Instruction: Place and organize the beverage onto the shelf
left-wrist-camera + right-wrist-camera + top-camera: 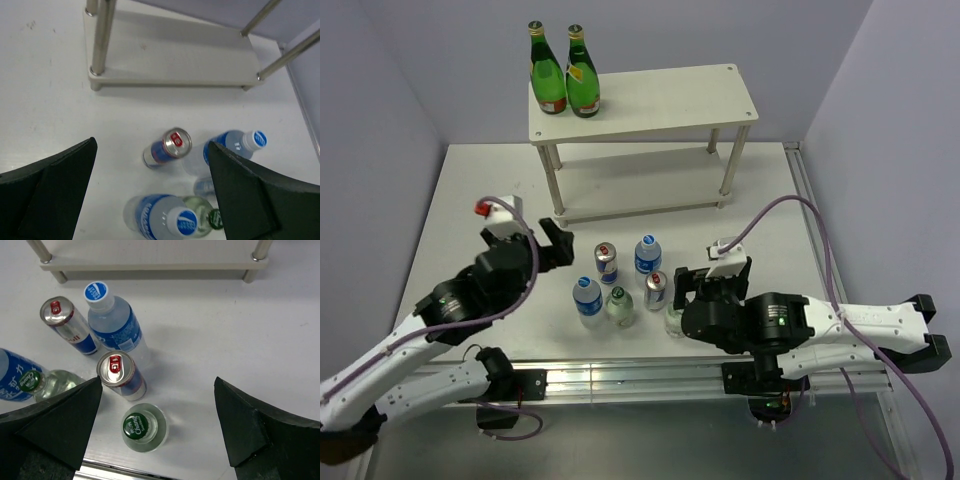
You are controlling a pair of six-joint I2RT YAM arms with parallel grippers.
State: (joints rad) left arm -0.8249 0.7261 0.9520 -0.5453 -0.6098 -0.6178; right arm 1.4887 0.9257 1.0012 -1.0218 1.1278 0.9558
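A: Edges, free room?
B: The shelf (660, 95) stands at the far side of the table (460, 200). Two green glass bottles (565, 75) sit at the left end of the top board. The rest of that board is bare, and so is the lower board. There's a strip of open tabletop between shelf and drinks, and more off to their right.
A: Drinks?
B: All six are upright, bunched on the table between the arms: water bottles (647, 255), cans (607, 263), small green-capped bottles (620, 307). The right-hand small one is closest to the front rail (640, 378).
A: Fingers?
B: The left gripper (151, 144) is spread wide, holding nothing, above the cluster's left side. The right gripper (158, 380) is also spread wide, holding nothing, with a can and a green cap below the gap.
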